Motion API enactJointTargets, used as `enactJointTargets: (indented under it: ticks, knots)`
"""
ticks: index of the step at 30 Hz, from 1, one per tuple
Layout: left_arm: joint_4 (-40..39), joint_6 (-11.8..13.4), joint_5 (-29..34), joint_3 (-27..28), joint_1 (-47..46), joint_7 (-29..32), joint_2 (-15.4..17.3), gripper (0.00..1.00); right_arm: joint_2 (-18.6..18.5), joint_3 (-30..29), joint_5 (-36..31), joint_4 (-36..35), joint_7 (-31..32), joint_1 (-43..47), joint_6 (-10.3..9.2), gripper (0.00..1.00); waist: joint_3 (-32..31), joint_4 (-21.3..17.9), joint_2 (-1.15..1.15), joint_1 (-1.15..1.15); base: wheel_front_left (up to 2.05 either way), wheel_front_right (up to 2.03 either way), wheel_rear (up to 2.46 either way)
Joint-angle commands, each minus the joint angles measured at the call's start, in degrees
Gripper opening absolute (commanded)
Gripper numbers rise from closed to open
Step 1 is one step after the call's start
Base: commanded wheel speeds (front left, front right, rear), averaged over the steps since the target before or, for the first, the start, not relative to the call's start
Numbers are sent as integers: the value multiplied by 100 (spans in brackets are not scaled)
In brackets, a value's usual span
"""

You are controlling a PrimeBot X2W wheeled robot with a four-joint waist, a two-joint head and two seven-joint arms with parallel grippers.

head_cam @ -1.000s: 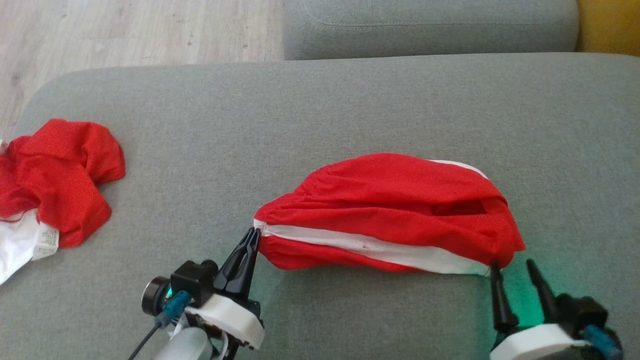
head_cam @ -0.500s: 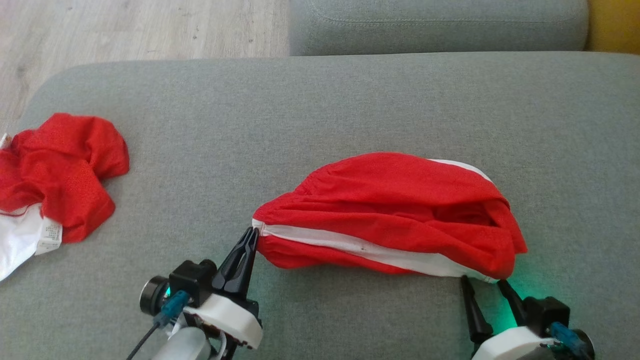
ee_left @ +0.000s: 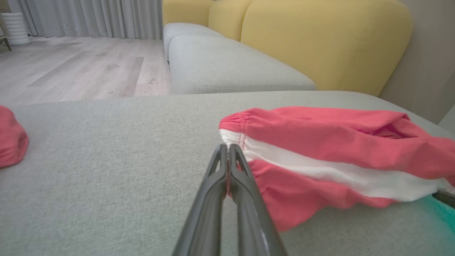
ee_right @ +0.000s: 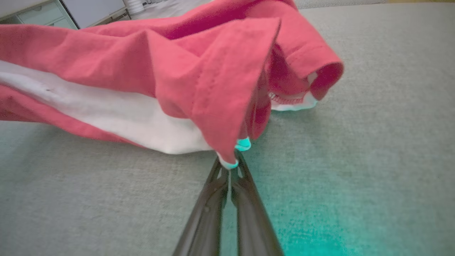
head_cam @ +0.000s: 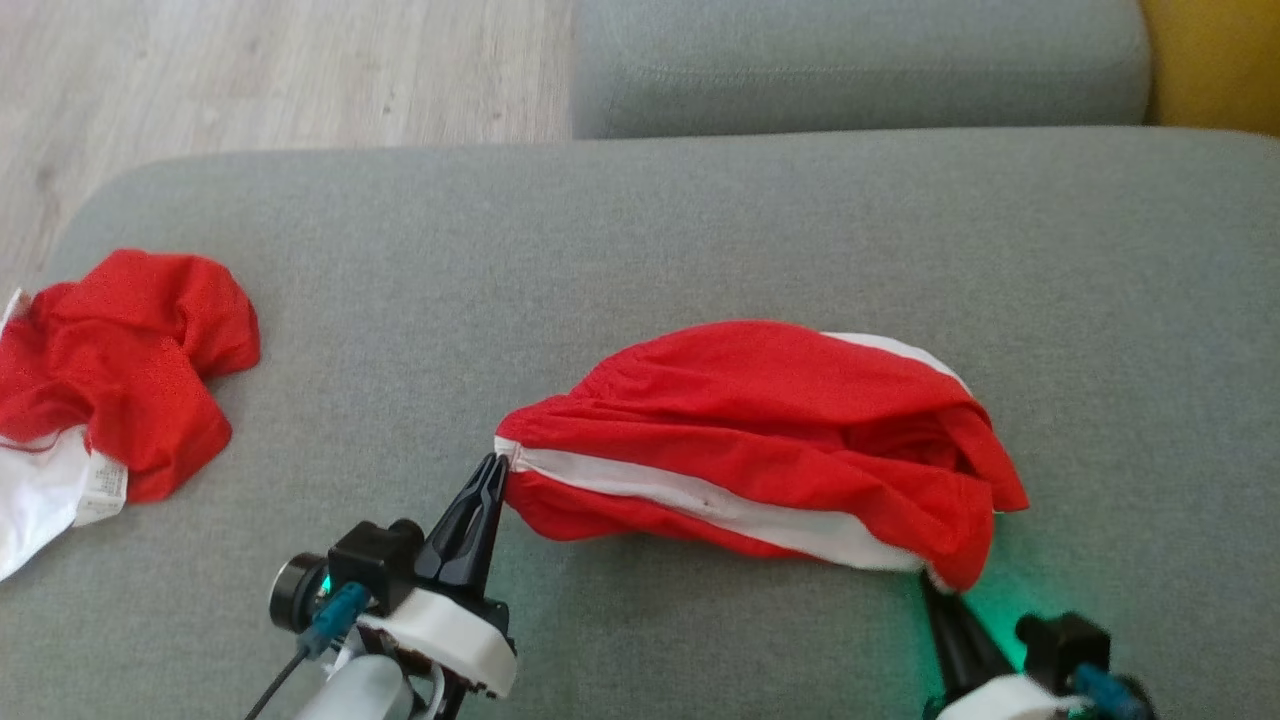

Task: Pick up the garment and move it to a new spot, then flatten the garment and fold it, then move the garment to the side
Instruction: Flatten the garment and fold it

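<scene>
Grey sofa cushion (head_cam: 700, 230): garment (head_cam: 760, 430) lies near front edge, long axis left-right between the arms. Left gripper (head_cam: 492, 478) clamped on waistband end, right gripper (head_cam: 930, 590) clamped on hem corner.

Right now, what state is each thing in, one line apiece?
garment, bunched, held at both ends
left gripper, jaws shut on the garment's waistband end
right gripper, jaws shut on the garment's hem corner
second red garment, crumpled, lying untouched

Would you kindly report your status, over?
Left gripper shut on red-and-white fabric garment. Right gripper shut on its opposite corner. Crumpled red cloth lies apart, far left.
</scene>
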Motion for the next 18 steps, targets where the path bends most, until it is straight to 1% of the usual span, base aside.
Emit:
enactJointTargets:
  ticks: [1, 4, 6, 8, 9, 12, 14, 16, 18]
  knots:
    - [-271, -19, -62, 187, -116, -37, 153, 0, -74, 333, 278, -242, -38, 124, -4, 0, -123, -27, 0, 0, 0, 0, 0]
    - [-618, -148, -280, 278, -23, 13, 236, 0, -204, 569, 983, -674, -10, 346, -4, 0, -261, -52, 0, 0, 0, 0, 0]
    - [-990, -233, -489, 420, 36, 75, 359, 0, -378, 669, 1598, -1284, 162, 473, -4, 0, -355, -90, 0, 0, 0, 0, 0]
    - [-1491, -346, -743, 589, 55, 175, 506, 0, -651, 638, 2173, -2122, 401, 560, -4, 0, -407, -135, 0, 0, 0, 0, 0]
    - [-1491, -346, -743, 589, 55, 175, 506, 0, -651, 638, 2173, -2122, 401, 560, -4, 0, -407, -135, 0, 0, 0, 0, 0]
    - [-2320, -553, -1117, 809, -54, 344, 760, 0, -1105, 371, 2713, -3388, 753, 502, -4, 0, -455, -243, 0, 0, 0, 0, 0]
    - [-2737, -630, -1324, 948, -237, 490, 918, 0, -1250, 113, 3097, -4007, 981, 274, -4, 0, -460, -324, 0, 0, 0, 0, 0]
    - [-2993, -680, -1523, 1068, -525, 654, 1005, 0, -1349, -126, 3403, -4332, 1228, -129, -4, 0, -437, -411, 0, 0, 0, 0, 0]
    - [-3093, -732, -1713, 1143, -954, 773, 992, 0, -1525, -275, 3444, -4355, 1436, -660, -4, 0, -350, -461, 0, 0, 0, 0, 0]
